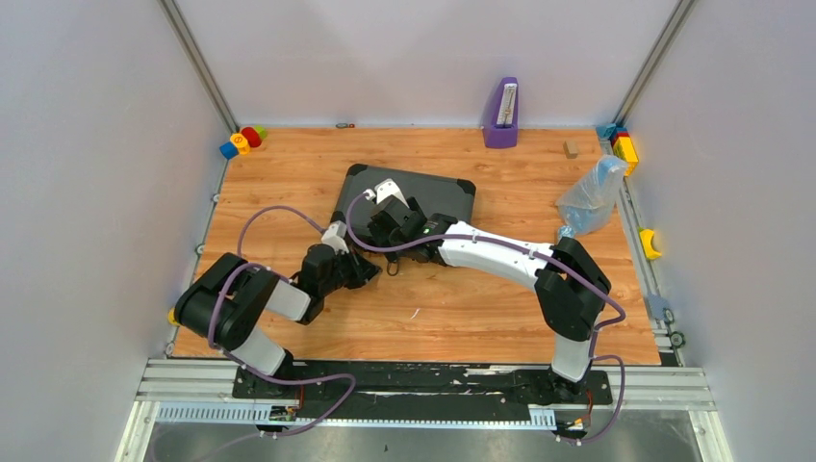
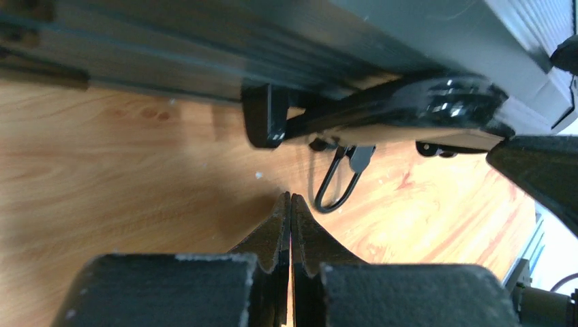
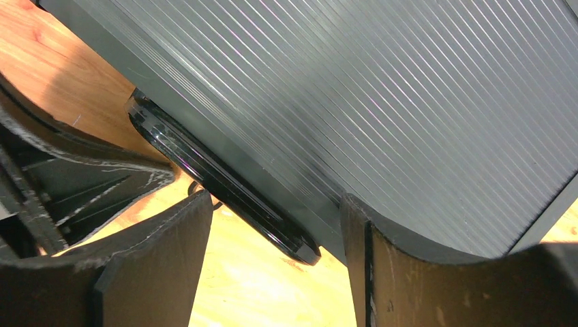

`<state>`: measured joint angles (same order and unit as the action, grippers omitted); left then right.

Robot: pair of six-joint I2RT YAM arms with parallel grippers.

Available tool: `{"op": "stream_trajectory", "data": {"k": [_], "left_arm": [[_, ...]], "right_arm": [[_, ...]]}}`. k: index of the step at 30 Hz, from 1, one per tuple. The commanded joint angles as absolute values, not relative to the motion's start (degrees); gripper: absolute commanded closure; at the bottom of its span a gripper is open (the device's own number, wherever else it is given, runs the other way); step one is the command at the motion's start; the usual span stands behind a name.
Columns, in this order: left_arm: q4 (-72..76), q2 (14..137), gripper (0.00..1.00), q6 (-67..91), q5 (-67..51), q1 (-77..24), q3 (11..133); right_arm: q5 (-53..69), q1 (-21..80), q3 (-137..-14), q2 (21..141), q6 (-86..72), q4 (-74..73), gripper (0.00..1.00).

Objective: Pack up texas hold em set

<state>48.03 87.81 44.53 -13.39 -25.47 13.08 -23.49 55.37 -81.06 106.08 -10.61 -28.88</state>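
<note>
The black hard case (image 1: 416, 195) lies shut on the wooden table, so chips, cards and dice are hidden. Its ribbed lid (image 3: 382, 102) fills the right wrist view. My right gripper (image 1: 387, 227) is at the case's near edge. It is partly open (image 3: 276, 204), with the glossy black handle (image 3: 225, 184) held between its fingers. My left gripper (image 1: 371, 273) rests low on the table just in front of the case. It is shut and empty (image 2: 291, 199), pointing at the handle (image 2: 409, 109). A small black wire loop (image 2: 336, 187) hangs below the handle.
A purple upright metronome-like object (image 1: 501, 114) stands at the back. Toy blocks sit at the back left (image 1: 242, 141) and back right (image 1: 624, 144). A crumpled clear plastic bag (image 1: 592, 195) lies right of the case. A small wooden block (image 1: 571, 148) lies near it.
</note>
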Motion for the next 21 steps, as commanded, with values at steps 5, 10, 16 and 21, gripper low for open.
{"op": "stream_trajectory", "data": {"k": [5,10,16,21], "left_arm": [[60.33,98.06,1.00,44.79,-12.46,-27.50,15.77],[69.98,100.46,1.00,49.31,-18.36,-27.51,14.51],[76.16,100.84,1.00,52.24,-19.37,-27.51,12.82],[76.81,100.46,1.00,52.34,-18.68,-27.51,13.10]], "right_arm": [[-16.47,54.06,-75.49,111.94,-15.91,-40.52,0.32],[-15.94,53.97,-75.15,111.29,-15.78,-40.29,0.33],[-15.45,53.99,-74.91,110.93,-15.80,-40.13,0.33],[-15.25,53.92,-74.54,110.57,-15.82,-39.96,0.33]]}}
